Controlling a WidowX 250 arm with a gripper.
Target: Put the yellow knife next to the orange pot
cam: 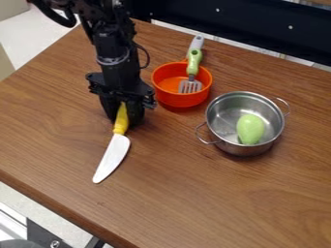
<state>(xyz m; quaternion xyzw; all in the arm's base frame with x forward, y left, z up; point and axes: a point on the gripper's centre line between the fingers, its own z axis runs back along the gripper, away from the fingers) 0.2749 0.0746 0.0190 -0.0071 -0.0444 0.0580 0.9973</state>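
Nearest us is the front part of the wooden tabletop (pixel 213 213), its near edge slanting across the lower left, from 9 o'clock down towards 6. Beyond its far edge, at 1 o'clock, we see a long black panel (pixel 259 22). The black robot arm (pixel 113 41) comes in from 11 o'clock, and its end effector (pixel 123 112) hangs just off the middle of our view, towards 10 o'clock. It is closed around the handle of the yellow knife, which fills the narrow gap it has left.

At 3 o'clock we have a steel pot (pixel 223 109), with its loop handles at its own 2 and 8 o'clock. The smaller orange pot (pixel 178 100) sits between 12 and 1 o'clock. The yellow knife (pixel 120 127) lies off towards the orange pot's 8 o'clock, apart from it, its pale blade slanting down to a tip at our 7 o'clock. We cannot tell whether that tip touches the wood. A green-and-grey-handled fork (pixel 194 62) leans in the orange pot, tines down inside, handle over the rim towards 12. Smallest is a pale green, pear-shaped thing (pixel 250 128) inside the steel pot.
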